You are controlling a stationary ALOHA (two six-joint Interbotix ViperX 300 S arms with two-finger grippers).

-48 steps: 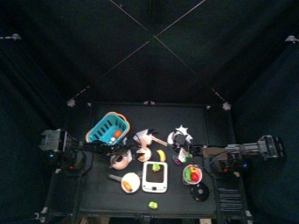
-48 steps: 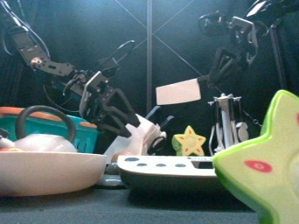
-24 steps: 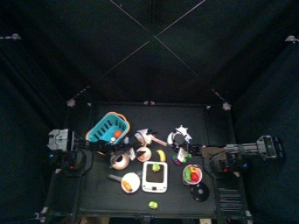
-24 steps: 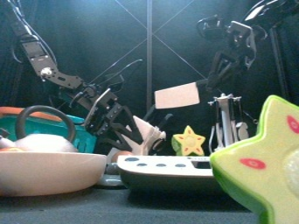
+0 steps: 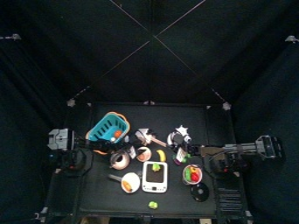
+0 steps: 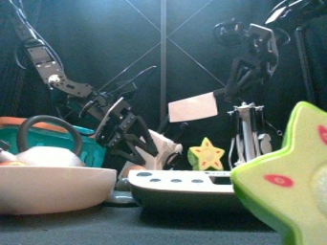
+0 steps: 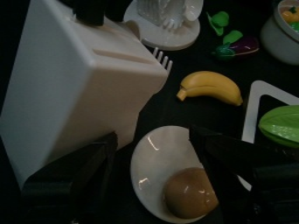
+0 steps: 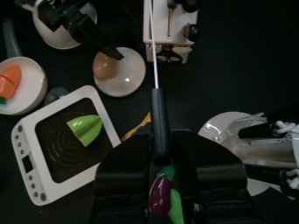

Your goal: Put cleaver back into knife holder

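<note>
The cleaver (image 6: pixel 192 106) hangs in the air above the middle of the table, its pale blade side-on in the front view. My right gripper (image 6: pixel 228 96) is shut on its dark handle (image 8: pixel 156 122). In the right wrist view the blade (image 8: pixel 153 48) shows as a thin edge pointing toward the white knife holder (image 8: pixel 173 39). The knife holder (image 7: pixel 76 83) is a slanted white block with slots, left of the table's middle (image 5: pixel 145 137). My left gripper (image 6: pixel 128 134) is open and low beside the holder, above a bowl holding a brown egg (image 7: pixel 187 188).
A teal basket (image 5: pixel 107 129) stands at the back left. A banana (image 7: pixel 211 87), a white scale with a green piece (image 8: pixel 73 131), a yellow star (image 6: pixel 206 153), a wire rack (image 6: pixel 250 134) and a small green star (image 6: pixel 296 182) crowd the table.
My left gripper has come down and closer to the knife holder. The right gripper and the cleaver have barely shifted.
</note>
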